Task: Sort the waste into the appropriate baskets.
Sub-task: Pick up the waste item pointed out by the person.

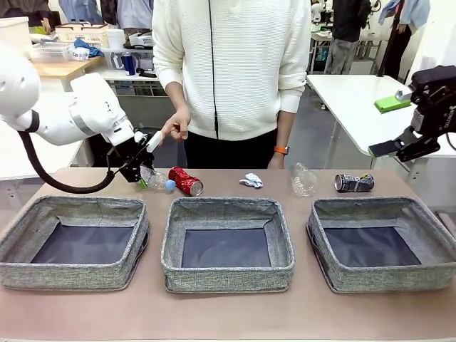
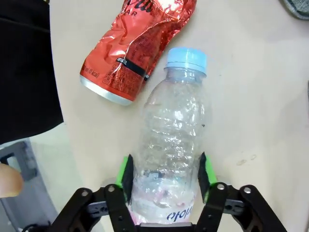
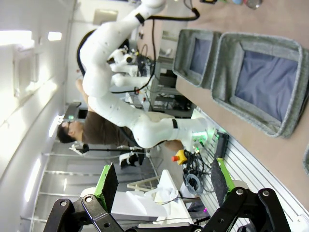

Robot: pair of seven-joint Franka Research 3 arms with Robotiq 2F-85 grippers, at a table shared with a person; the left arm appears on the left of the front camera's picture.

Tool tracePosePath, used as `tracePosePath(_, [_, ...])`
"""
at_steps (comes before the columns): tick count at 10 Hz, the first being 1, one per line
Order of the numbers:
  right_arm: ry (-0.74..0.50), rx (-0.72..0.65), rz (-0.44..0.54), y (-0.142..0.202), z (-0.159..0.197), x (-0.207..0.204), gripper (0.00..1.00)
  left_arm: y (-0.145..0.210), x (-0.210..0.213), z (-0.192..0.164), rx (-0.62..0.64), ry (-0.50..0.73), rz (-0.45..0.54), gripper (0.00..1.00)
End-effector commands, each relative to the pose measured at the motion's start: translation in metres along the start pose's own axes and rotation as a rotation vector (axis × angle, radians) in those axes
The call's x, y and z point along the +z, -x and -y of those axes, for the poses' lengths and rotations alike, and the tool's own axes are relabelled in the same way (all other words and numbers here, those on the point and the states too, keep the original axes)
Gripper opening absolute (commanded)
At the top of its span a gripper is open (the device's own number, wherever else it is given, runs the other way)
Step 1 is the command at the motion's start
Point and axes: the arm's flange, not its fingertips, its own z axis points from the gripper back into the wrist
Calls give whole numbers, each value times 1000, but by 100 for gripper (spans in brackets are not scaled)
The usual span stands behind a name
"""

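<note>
Lying beside the red can [image 2: 130, 48], the blue-capped bottle [image 2: 171, 125] sits clamped in the left tool [image 2: 165, 170]; the right tool [image 3: 163, 178] gapes wide, empty.

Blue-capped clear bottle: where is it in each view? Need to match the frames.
Front view: blue-capped bottle lies at the table's far left, in the left gripper, red can just right of it.
Left wrist view: centre, cap up, green pads against both sides; red can upper left.
Right wrist view: faces the baskets and left arm.
Shared landmark: red can; for the right wrist view, the left arm.
</note>
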Motion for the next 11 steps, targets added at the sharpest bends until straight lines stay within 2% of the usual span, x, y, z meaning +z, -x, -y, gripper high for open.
tracePosePath(1, [-21, 15, 7, -3, -2, -2, 100, 0, 3, -7, 25, 11, -14, 0])
tracePosePath(2, [-21, 15, 7, -3, -2, -2, 100, 0, 5, -5, 27, 32, -21, 0])
tracePosePath(3, [-21, 15, 7, -3, -2, -2, 100, 1, 9, -2, 36, 62, -34, 6])
tracePosePath(4, [-21, 15, 7, -3, -2, -2, 100, 4, 16, 2, 72, 101, -80, 0])
tracePosePath(5, [-21, 15, 7, -3, -2, -2, 100, 7, 30, 7, 142, 88, -96, 0])
tracePosePath(6, [-21, 15, 7, -3, -2, -2, 100, 8, 59, 16, 200, 22, -54, 0])
tracePosePath(7, [-21, 15, 7, -3, -2, -2, 100, 10, 90, 31, 239, -65, -61, 0])
tracePosePath(8, [-21, 15, 7, -3, -2, -2, 100, 10, 127, 52, 351, -156, -36, 0])
tracePosePath(10, [-21, 15, 7, -3, -2, -2, 100, 11, 192, 120, 826, -148, -14, 0])
tracePosePath(11, [-21, 15, 7, -3, -2, -2, 100, 6, 215, 151, 929, -272, -6, 0])
